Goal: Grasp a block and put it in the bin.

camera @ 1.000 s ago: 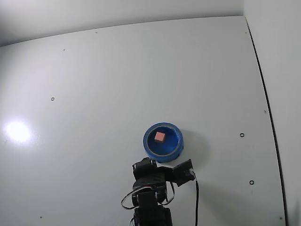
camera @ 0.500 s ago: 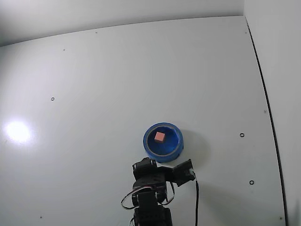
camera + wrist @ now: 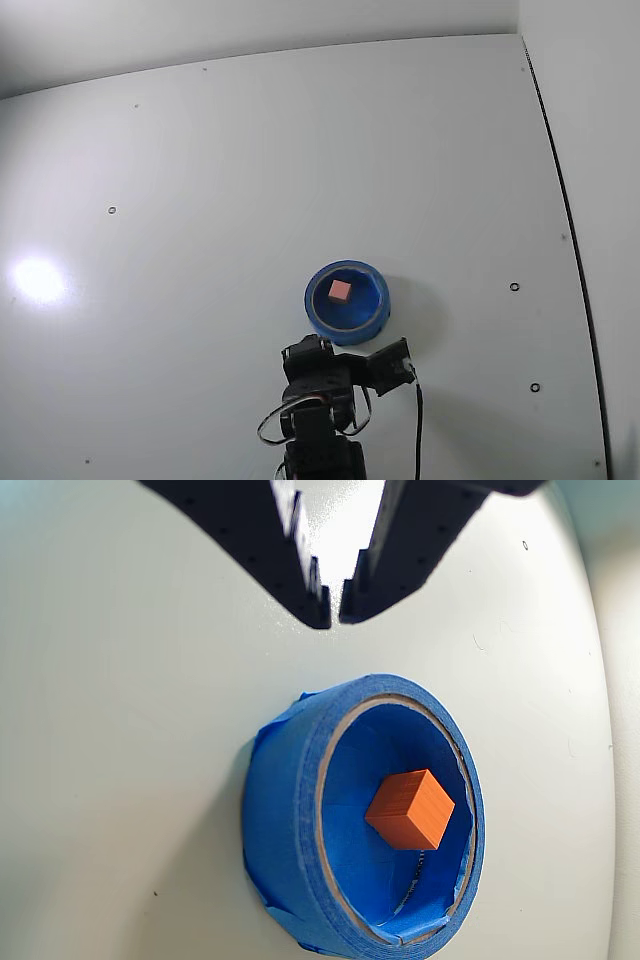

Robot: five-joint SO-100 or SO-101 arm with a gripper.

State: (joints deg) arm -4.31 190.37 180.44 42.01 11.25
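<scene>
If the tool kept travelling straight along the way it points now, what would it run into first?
Probably the bin. In the wrist view the tool, its tips nearly touching, points toward the blue tape-wrapped bin holding the block; depth is hard to judge.

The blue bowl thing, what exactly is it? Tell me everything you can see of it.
The bin is a round, low-walled ring that looks wrapped in blue tape, with creased edges and a pale inner layer at the rim. It sits on the white table, tilted in the wrist view. Only the block lies inside; nothing else touches it.
</scene>
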